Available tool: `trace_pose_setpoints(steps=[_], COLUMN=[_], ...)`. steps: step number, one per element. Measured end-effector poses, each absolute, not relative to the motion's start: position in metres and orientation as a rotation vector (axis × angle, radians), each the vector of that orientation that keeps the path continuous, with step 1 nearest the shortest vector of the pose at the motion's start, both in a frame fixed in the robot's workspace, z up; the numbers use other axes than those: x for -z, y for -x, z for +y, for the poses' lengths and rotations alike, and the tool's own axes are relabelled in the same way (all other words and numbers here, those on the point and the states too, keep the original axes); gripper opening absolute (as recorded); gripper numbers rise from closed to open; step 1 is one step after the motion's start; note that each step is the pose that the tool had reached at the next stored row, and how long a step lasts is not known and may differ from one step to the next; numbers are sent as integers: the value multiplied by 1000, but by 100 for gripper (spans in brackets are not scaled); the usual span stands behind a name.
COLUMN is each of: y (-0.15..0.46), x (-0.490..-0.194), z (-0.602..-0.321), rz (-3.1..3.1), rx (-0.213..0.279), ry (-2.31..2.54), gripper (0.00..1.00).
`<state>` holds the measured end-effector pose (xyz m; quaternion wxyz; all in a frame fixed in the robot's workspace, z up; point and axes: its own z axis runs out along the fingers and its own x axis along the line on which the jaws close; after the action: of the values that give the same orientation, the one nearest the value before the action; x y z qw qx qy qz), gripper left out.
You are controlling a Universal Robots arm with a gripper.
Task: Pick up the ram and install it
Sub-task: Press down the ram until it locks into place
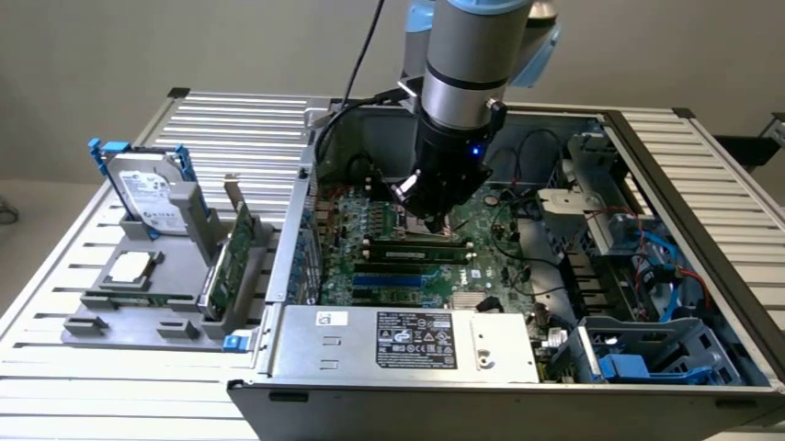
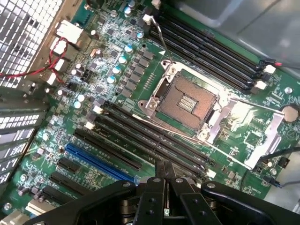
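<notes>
Inside the open PC case (image 1: 687,276), the pincer (image 2: 165,174) hangs w/ fingers (image 2: 160,171) pressed together, holding nothing, just above the black slots (image 2: 154,140) near the CPU socket (image 2: 187,101). Arm (image 1: 460,101) points straight down. Ram (image 1: 415,244) sits seated in a slot below it.

Ram (image 1: 417,243): long, narrow, thin stick, dark green with a dark row along its face.

- Pose: standing on its long edge, level, not tilted.
- Place: directly beneath the end effector (image 1: 424,213), just under the fingertips. It runs crosswise under them, reaching out about equally to either side.
- Sits in line with the black memory slots, in one of the bank lying just beside the processor socket and parallel to its neighbours.
- Light-coloured latch tabs show at both ends of the stick.
- Whether it is pressed fully home in the slot cannot be told.
- Whether the fingertips touch its top edge cannot be told.
</notes>
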<state>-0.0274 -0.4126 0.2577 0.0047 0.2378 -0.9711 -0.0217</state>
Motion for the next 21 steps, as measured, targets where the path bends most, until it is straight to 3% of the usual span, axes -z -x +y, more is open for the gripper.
trace_pose_setpoints(steps=[21], y=[27], x=[-257], z=[-413], rz=[-3130], rx=[68], ry=[-232], gripper=[11])
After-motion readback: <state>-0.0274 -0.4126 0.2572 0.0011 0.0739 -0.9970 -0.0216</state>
